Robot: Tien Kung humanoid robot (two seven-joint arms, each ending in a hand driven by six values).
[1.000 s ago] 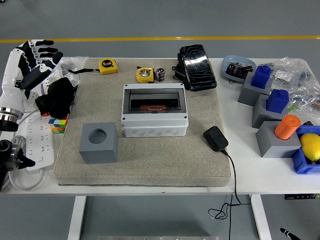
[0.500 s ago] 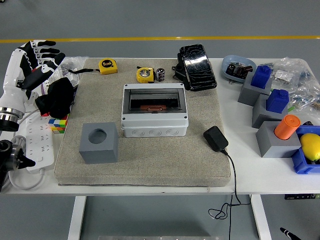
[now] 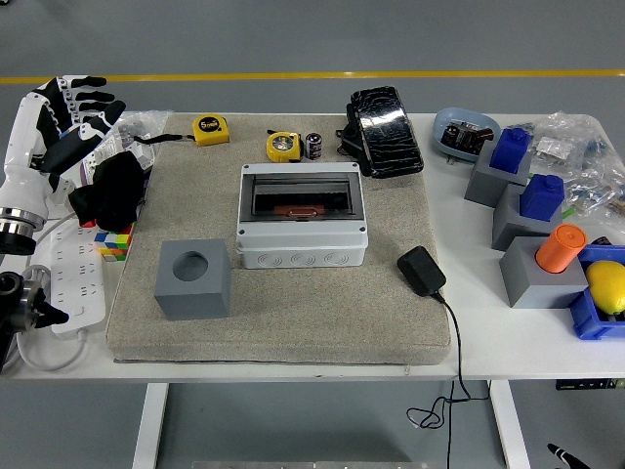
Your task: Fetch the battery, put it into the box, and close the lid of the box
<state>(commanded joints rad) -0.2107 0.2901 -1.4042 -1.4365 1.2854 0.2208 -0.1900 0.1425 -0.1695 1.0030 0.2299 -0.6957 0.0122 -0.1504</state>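
A small black cylindrical battery (image 3: 313, 146) stands upright at the back of the grey mat, just right of a yellow tape measure (image 3: 283, 147). The grey-white box (image 3: 303, 228) sits at the mat's middle with its dark transparent lid down over the front panel. My left hand (image 3: 70, 115), white with black fingertips, hovers at the far left edge, fingers spread and holding nothing, well away from battery and box. My right hand is out of view.
A grey cube with a round hole (image 3: 192, 278) stands front left on the mat (image 3: 293, 313). A black adapter (image 3: 421, 271) with cable lies right of the box. A black pouch (image 3: 385, 132), second tape measure (image 3: 211, 129), black cloth (image 3: 112, 191), power strip (image 3: 73, 269) and blue-grey blocks (image 3: 532, 205) surround it.
My left hand has not moved. Nothing else has moved either.
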